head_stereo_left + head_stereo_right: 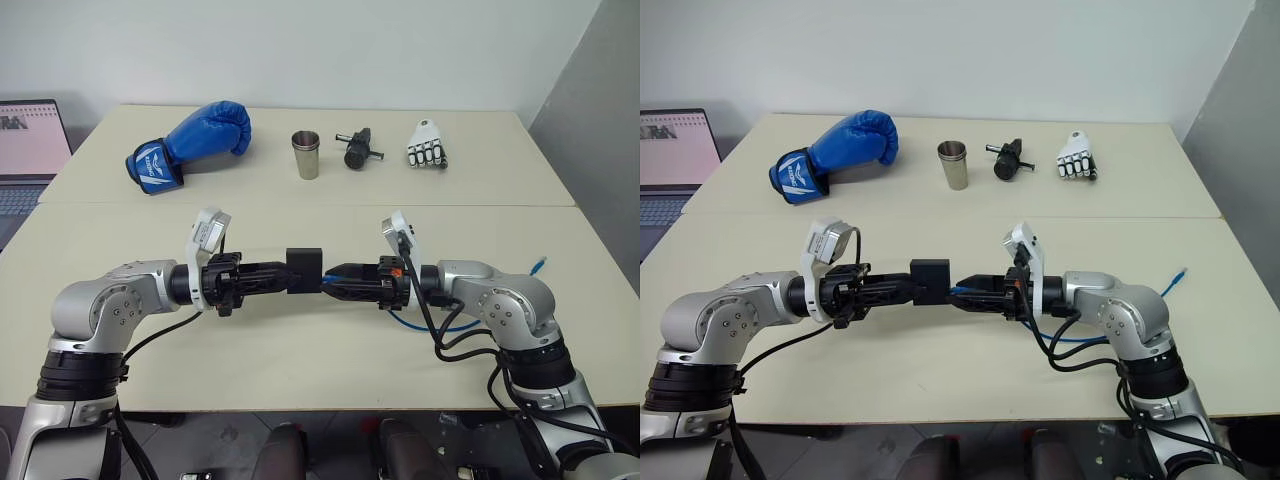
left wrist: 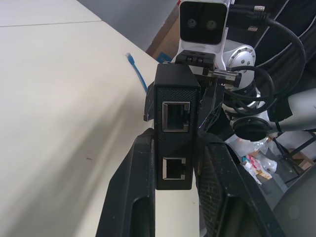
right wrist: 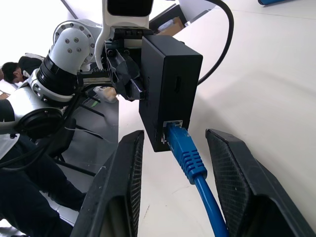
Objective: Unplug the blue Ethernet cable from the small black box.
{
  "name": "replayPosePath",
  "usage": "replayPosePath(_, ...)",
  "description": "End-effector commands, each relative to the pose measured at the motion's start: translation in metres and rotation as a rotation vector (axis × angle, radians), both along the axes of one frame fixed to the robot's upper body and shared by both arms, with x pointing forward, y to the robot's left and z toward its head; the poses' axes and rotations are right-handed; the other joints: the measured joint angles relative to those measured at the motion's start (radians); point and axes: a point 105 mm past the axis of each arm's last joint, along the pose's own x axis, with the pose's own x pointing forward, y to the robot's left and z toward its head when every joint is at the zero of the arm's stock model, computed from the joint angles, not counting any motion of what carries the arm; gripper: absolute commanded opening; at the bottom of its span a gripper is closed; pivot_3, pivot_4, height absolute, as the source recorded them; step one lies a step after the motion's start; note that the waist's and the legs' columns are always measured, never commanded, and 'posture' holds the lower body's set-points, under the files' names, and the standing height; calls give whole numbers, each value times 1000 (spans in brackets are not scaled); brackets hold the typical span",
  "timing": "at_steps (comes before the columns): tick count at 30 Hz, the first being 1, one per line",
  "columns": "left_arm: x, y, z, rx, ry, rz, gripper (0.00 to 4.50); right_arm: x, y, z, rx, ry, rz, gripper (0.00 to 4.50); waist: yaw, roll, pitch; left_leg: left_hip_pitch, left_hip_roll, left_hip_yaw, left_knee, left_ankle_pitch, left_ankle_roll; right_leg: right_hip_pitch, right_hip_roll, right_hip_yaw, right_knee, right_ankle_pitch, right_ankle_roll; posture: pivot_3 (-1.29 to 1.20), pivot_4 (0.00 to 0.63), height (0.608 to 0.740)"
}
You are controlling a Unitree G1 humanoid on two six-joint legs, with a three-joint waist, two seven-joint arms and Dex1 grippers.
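The small black box (image 1: 304,268) hangs in the air over the front table, and my left gripper (image 1: 284,277) is shut on it from the left. In the left wrist view the box (image 2: 177,98) sits between my fingers (image 2: 129,197) and shows two empty ports. The blue Ethernet cable (image 3: 190,158) is plugged into a port on the box's other side (image 3: 170,94). My right gripper (image 3: 175,138) is open, one finger on each side of the plug with a gap at both. The cable loops back under the right arm (image 1: 455,325), and its free end (image 1: 540,265) lies on the table.
Along the far table stand a blue boxing glove (image 1: 195,140), a metal cup (image 1: 306,155), a black cylinder with a metal rod (image 1: 357,148) and a white robot hand (image 1: 428,145). A laptop (image 1: 25,150) sits at the left. A person (image 3: 12,74) shows beyond the left arm.
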Motion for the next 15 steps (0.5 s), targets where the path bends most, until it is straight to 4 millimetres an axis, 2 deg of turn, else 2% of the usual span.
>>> replayPosePath(1, -2, -4, 10, -2, -56, -23, 774, -2, 0, 11, 28, -26, 19, 2090, 0, 0, 0, 0, 0, 0, 0, 0, 0, 0, 0, 0, 0, 0, 0, 0, 150, 740)
replayPosePath(4, -2, -4, 10, -2, -55, -25, 774, -2, 1, 11, 33, -22, 22, 2090, 0, 0, 0, 0, 0, 0, 0, 0, 0, 0, 0, 0, 0, 0, 0, 0, 150, 740)
replayPosePath(7, -3, -5, 9, -2, -54, -27, 774, -5, 2, 13, 40, -17, 37, 1626, 0, 0, 0, 0, 0, 0, 0, 0, 0, -1, 0, 0, 0, 0, 0, 0, 150, 740)
replayPosePath(11, -3, -5, 9, -3, -53, -25, 774, -6, 2, 13, 43, -14, 42, 721, 0, 0, 0, -1, 0, 0, 0, 0, 0, -1, 0, 0, 0, 0, 0, 0, 150, 740)
replayPosePath(15, -2, -4, 9, -4, -51, -23, 774, -6, 1, 14, 47, -8, 46, 152, 0, 0, 0, -2, 0, 0, 0, 0, 0, -2, 0, 0, 0, 0, 0, 0, 150, 740)
